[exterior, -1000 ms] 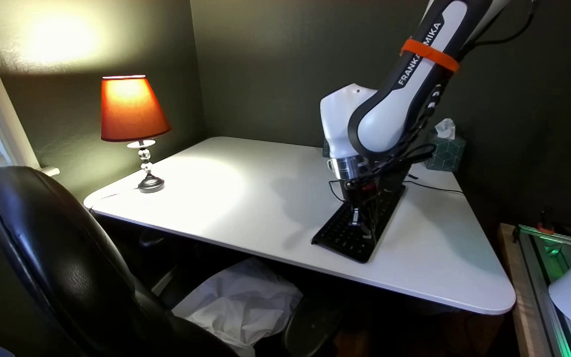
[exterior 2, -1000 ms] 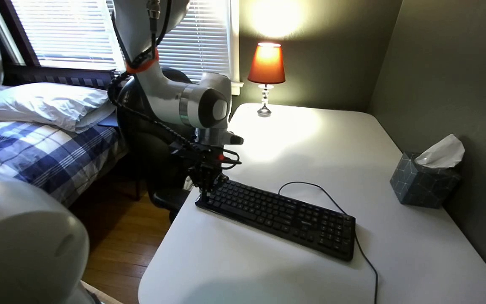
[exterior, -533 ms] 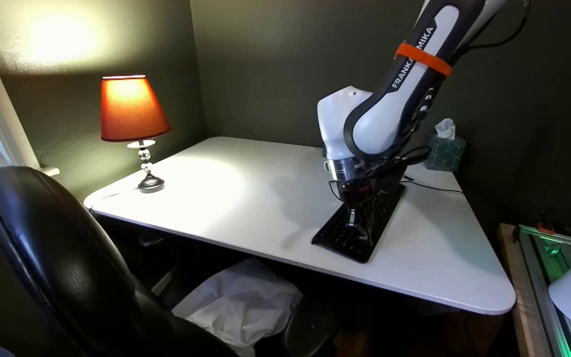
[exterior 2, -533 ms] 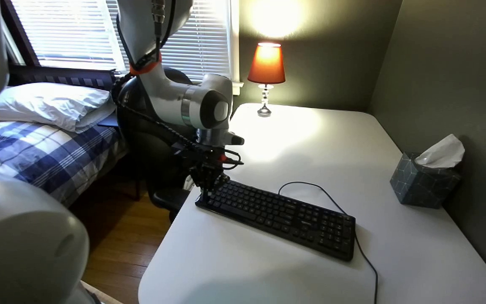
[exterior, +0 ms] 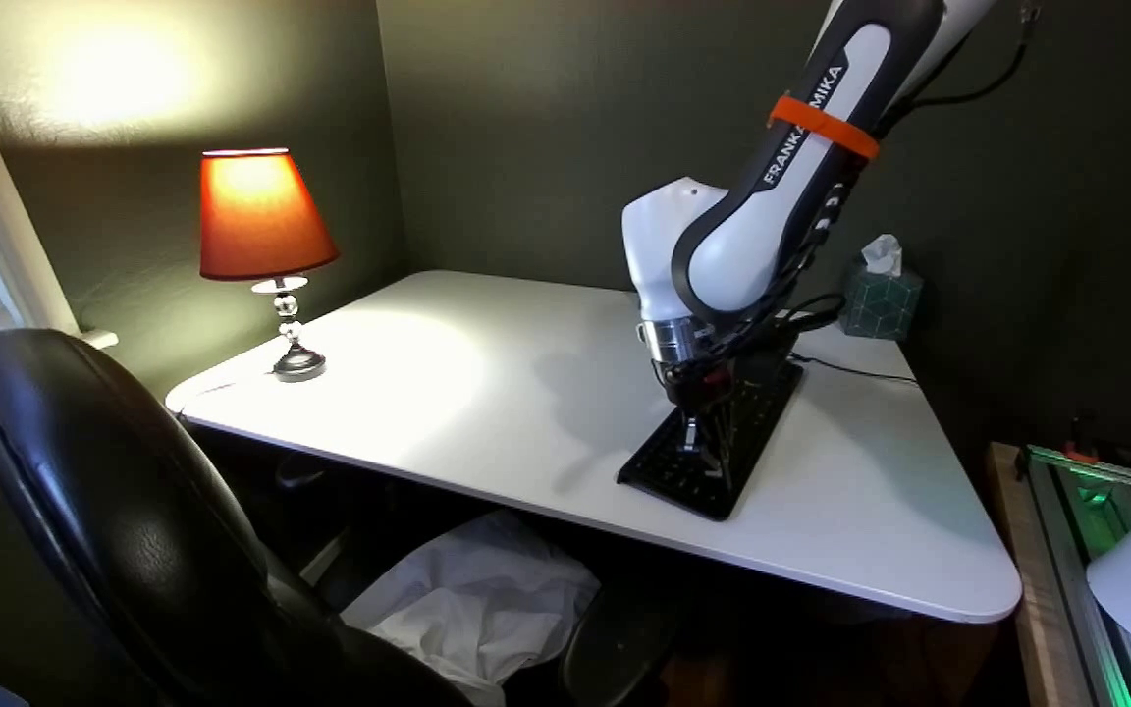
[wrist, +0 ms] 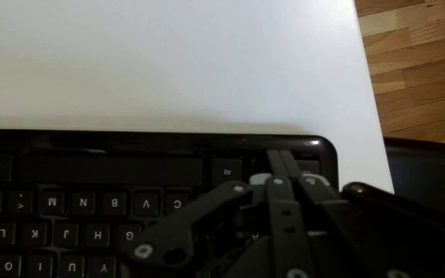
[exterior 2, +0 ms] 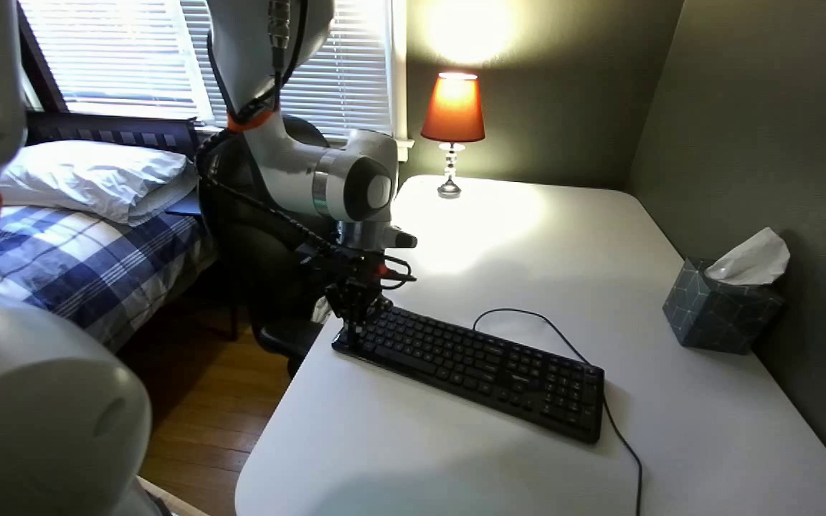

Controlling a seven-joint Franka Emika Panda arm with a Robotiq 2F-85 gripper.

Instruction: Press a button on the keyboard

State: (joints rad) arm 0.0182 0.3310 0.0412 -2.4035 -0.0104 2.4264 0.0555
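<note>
The black keyboard lies flat on the white desk and shows in both exterior views (exterior: 675, 479) (exterior 2: 470, 365). In the wrist view the keyboard (wrist: 110, 170) appears upside down, its corner near the desk's edge. My gripper (wrist: 279, 152) is shut, its two fingers pressed together with nothing between them. The fingertips point down over the space-bar row, between the Alt key (wrist: 227, 172) and the corner key (wrist: 309, 166). I cannot tell whether they touch a key. In an exterior view the gripper (exterior 2: 352, 338) is over the keyboard end farthest from the cable.
The keyboard's thin cable (exterior 2: 621, 437) runs across the desk (exterior 2: 413, 459). A tissue box (exterior 2: 721, 308) stands near the wall. A lit lamp (exterior 2: 454, 115) with a red shade stands at the desk's far end. A black office chair (exterior: 124, 520) is beside the desk.
The arm has shifted slightly and dropped a little, staying over the same end of the keyboard. In the exterior views the keyboard has not moved.
</note>
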